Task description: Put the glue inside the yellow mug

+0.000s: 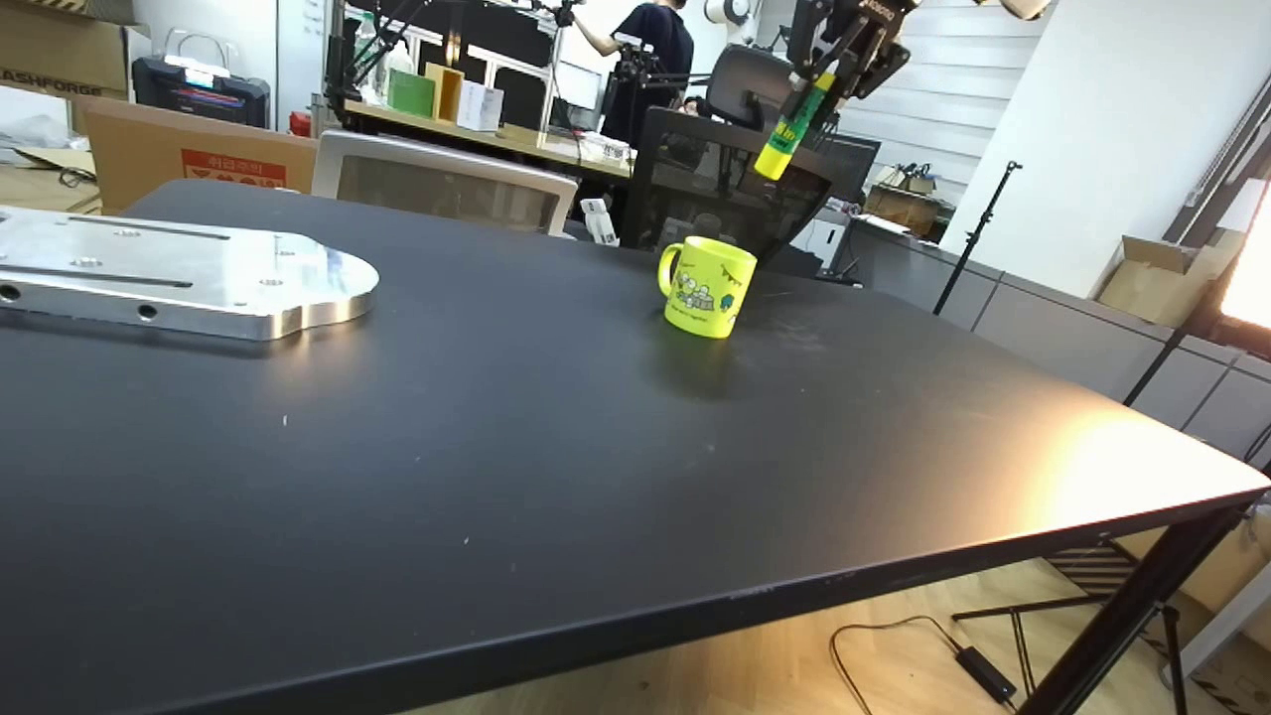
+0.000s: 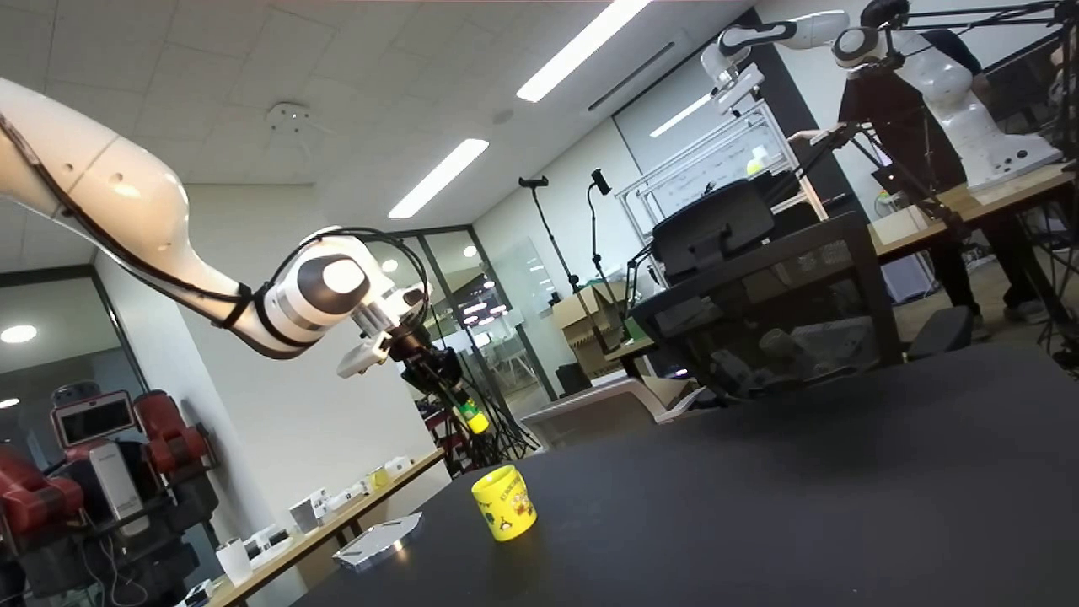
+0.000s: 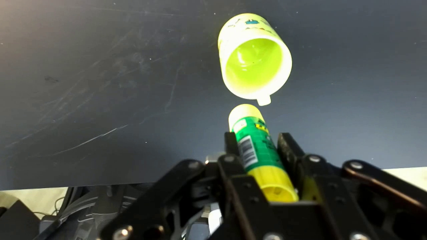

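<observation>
A slim cylindrical yellow-and-green glue stick (image 1: 794,127) is held above the table by a black two-fingered gripper (image 3: 257,144). The jaws are drawn in to the stick's width, one finger being set along each side of it. The stick is carried at a tilt, its paler yellow end directed downward and projecting beyond the fingertips.

A bright yellow-green mug (image 1: 710,288), side-handled and printed with dark figures, is found standing upright on a matte black table (image 1: 496,447). The glue stick is located outside the mug, higher than the rim in both exterior views. In the wrist view the mug's mouth is exposed, and a gap is seen between it and the stick's projecting end.

A flat silver metal plate (image 1: 179,268) with holes and slots is recorded on the same table, well apart from the mug. The gripper is borne by a white robot arm (image 2: 126,177). A black mesh-backed chair (image 2: 792,303) is noted beyond the table.
</observation>
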Action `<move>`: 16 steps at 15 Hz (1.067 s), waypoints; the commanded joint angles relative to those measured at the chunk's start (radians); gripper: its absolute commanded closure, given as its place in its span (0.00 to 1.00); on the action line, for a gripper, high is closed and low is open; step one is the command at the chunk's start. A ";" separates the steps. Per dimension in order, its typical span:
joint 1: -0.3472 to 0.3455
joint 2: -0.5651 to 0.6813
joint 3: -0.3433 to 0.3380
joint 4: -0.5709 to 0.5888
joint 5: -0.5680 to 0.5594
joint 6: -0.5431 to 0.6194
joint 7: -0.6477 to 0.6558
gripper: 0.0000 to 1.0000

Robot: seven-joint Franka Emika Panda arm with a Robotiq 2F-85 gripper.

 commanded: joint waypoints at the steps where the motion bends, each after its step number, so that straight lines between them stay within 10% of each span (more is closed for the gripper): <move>1: 0.001 0.122 0.007 0.134 0.007 -0.035 -0.013 0.91; 16: -0.029 0.308 0.020 0.244 0.103 -0.134 -0.089 0.91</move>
